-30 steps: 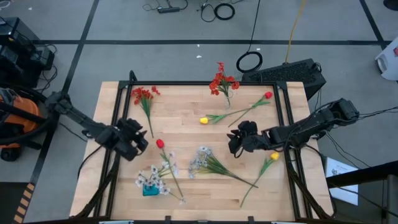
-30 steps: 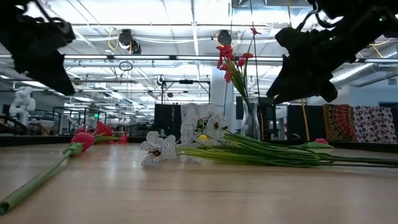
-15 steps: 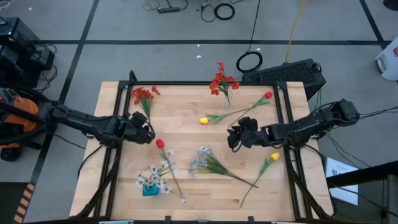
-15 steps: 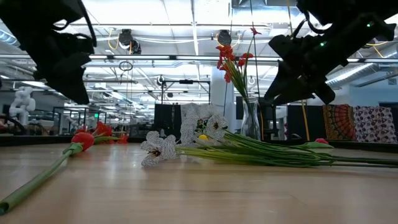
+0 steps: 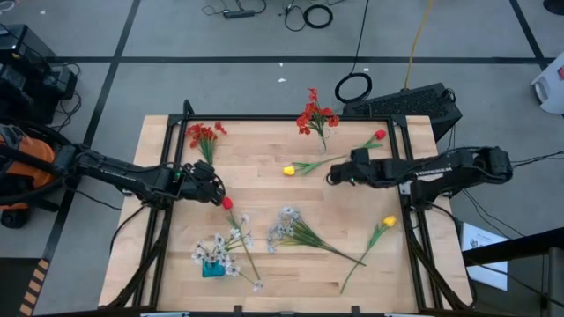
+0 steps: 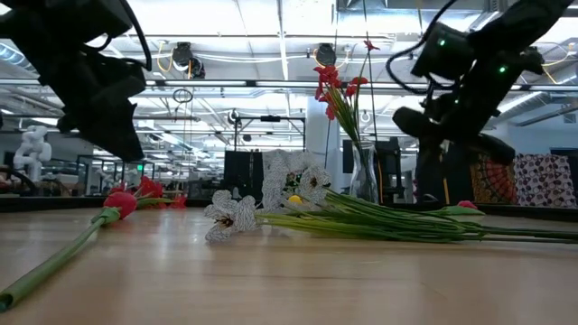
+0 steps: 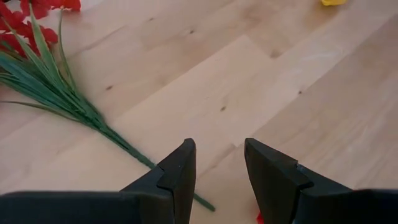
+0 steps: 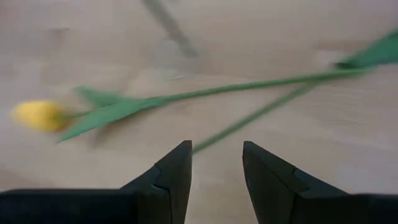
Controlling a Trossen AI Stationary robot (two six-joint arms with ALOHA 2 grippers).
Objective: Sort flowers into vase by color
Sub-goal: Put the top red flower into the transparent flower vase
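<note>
Both hands have their fingers apart, ready to pick: the left hand (image 5: 214, 187) sits mid-left by the red tulip (image 5: 226, 202), and the right hand (image 5: 335, 175) sits near the middle by the yellow tulip (image 5: 288, 170) on the table (image 5: 256, 150).

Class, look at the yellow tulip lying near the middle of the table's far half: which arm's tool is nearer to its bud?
The right. The right tool hangs open just beside the yellow tulip, over its stem. The left tool is open farther off, by the red tulip.
</note>
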